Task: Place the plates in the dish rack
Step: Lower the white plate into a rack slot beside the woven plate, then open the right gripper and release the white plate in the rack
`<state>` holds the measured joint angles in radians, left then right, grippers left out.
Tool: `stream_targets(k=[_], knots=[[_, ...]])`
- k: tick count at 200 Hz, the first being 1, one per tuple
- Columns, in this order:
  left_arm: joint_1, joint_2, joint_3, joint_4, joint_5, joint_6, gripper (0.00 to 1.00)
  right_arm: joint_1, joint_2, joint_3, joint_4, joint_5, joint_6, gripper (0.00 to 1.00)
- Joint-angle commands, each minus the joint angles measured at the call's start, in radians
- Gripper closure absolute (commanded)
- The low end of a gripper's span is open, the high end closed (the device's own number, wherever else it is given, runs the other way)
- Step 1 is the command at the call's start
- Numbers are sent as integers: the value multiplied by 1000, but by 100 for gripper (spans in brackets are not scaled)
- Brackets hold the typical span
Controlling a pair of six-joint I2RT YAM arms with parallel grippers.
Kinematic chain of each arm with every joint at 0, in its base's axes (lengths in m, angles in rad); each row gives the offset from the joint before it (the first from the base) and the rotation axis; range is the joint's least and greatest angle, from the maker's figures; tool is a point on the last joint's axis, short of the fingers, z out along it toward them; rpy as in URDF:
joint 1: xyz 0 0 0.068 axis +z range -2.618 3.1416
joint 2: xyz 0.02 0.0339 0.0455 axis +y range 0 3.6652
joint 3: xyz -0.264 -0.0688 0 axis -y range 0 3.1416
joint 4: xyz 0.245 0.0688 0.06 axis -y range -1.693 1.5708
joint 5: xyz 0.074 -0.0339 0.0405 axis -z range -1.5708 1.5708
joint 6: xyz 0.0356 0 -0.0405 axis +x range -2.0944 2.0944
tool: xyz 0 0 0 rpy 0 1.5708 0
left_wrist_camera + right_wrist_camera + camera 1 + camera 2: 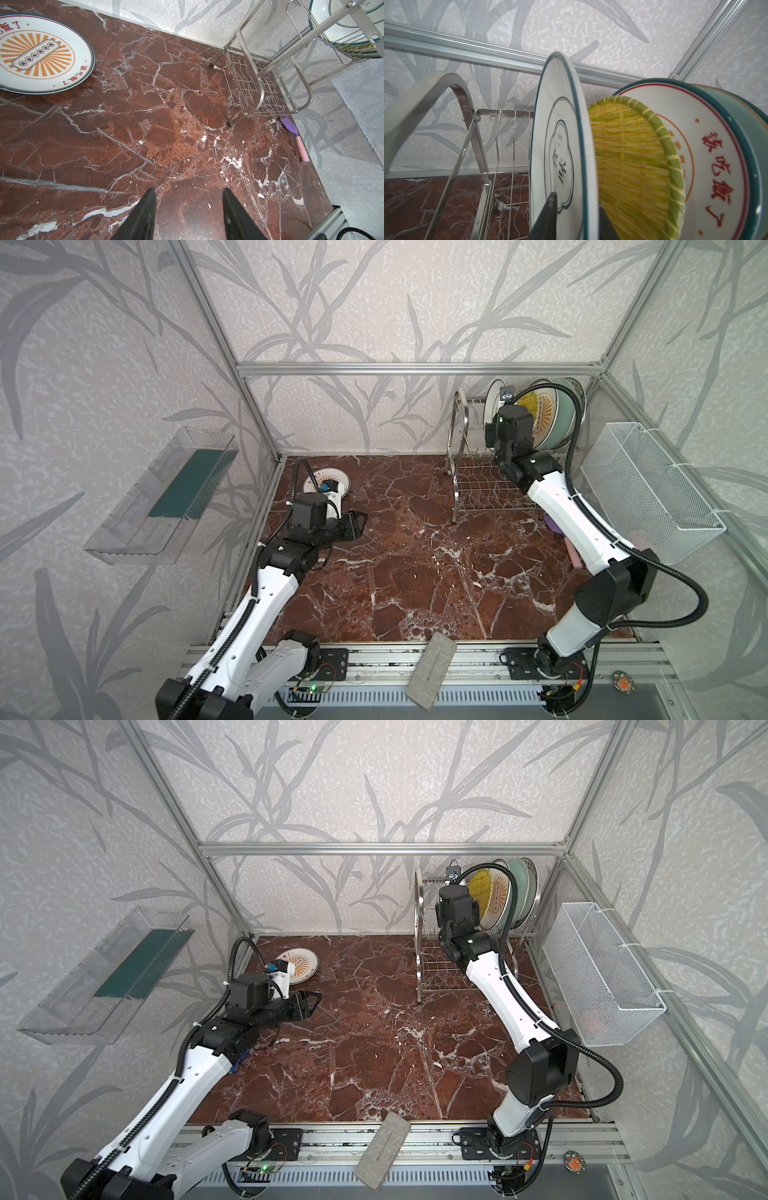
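Observation:
One white plate with an orange sunburst [39, 54] lies flat at the table's back left, seen in both top views [320, 481] [301, 965]. My left gripper [189, 190] hovers open and empty to its right [359, 522]. The dish rack [478, 489] [436, 89] stands at the back right. Its upper tier holds upright a teal-rimmed white plate [558, 128], a small yellow plate [629, 158], a sunburst plate [716, 166] and a mint plate [561, 414]. My right gripper [577, 201] straddles the teal-rimmed plate's lower rim, jaws slightly apart around it.
A white mesh basket [648, 489] hangs on the right wall and a clear plastic tray [162, 497] on the left wall. A purple and pink spatula [299, 143] lies by the rack's front right foot. A grey pad [430, 672] rests on the front rail.

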<state>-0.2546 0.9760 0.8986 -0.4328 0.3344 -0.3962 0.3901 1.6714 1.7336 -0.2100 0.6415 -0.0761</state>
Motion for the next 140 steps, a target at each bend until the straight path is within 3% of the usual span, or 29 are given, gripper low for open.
stream_targets(k=[1, 84, 140], knots=[[-6, -17, -8, 10, 0, -2, 50, 4, -44, -4, 3, -15, 4, 65], [-6, -12, -9, 10, 1, -6, 50, 4, -92, -2, -3, -58, -6, 28], [-6, -7, -7, 8, -5, -7, 50, 3, -139, -4, -20, -102, 6, 17]])
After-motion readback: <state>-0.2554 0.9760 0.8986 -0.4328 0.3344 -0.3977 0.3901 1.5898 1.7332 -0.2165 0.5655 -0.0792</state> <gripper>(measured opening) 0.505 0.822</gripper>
